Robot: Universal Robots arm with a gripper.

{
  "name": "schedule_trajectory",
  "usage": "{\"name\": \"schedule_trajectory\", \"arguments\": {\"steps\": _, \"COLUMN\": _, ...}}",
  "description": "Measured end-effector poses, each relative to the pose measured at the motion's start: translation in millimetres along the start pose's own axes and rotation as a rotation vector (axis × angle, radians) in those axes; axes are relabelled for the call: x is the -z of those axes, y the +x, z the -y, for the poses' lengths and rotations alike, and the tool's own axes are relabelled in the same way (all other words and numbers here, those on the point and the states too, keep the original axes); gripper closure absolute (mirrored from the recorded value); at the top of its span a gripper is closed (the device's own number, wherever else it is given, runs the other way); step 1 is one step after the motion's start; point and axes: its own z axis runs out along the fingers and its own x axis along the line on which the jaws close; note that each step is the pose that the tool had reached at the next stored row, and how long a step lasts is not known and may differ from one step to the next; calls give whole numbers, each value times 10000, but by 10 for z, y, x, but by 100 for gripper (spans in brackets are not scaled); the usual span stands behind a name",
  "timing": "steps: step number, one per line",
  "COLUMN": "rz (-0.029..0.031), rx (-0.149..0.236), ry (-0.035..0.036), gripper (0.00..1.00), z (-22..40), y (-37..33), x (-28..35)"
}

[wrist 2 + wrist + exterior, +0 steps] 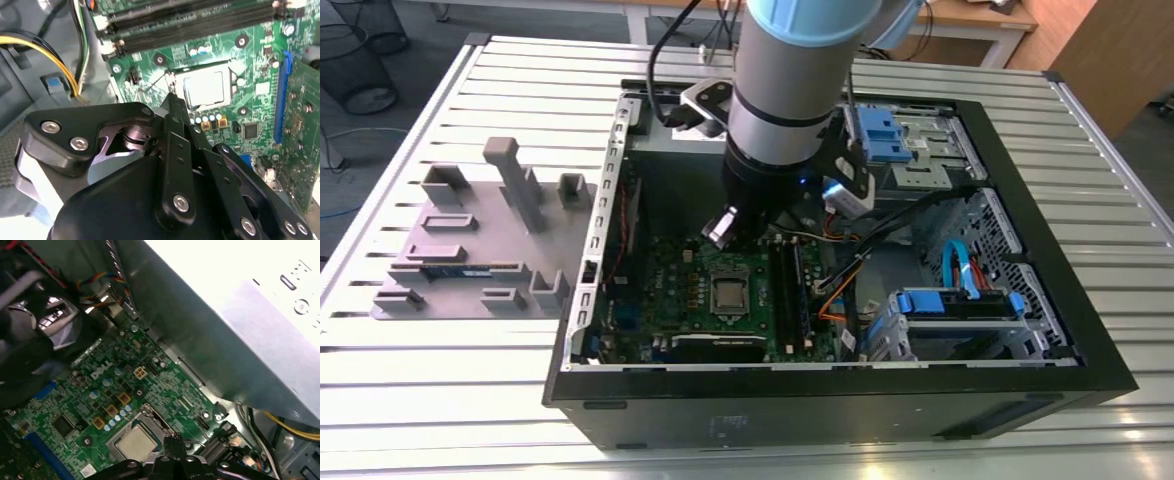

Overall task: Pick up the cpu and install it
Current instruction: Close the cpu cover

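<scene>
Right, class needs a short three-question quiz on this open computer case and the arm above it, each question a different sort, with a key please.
1. True or false: the cpu lies in the socket of the green motherboard.
2. Multiple choice: in the exterior view, the grey parts holder stands (A) inside the case, (B) on the table at that view's left of the case, (C) on top of the drive bays.
3. Fill in: in both wrist views, the gripper hangs just beside the ___.

Key: 1 true; 2 B; 3 cpu (the silvery square also shows in the first wrist view).
</scene>
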Motion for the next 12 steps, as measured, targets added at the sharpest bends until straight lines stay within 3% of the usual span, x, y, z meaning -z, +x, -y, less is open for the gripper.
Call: {"name": "schedule_trajectory", "arguments": {"steps": 12, "rz": 5, "rx": 0, "ry": 6, "gripper": 89, "z": -26, "y": 80, "x": -3}}
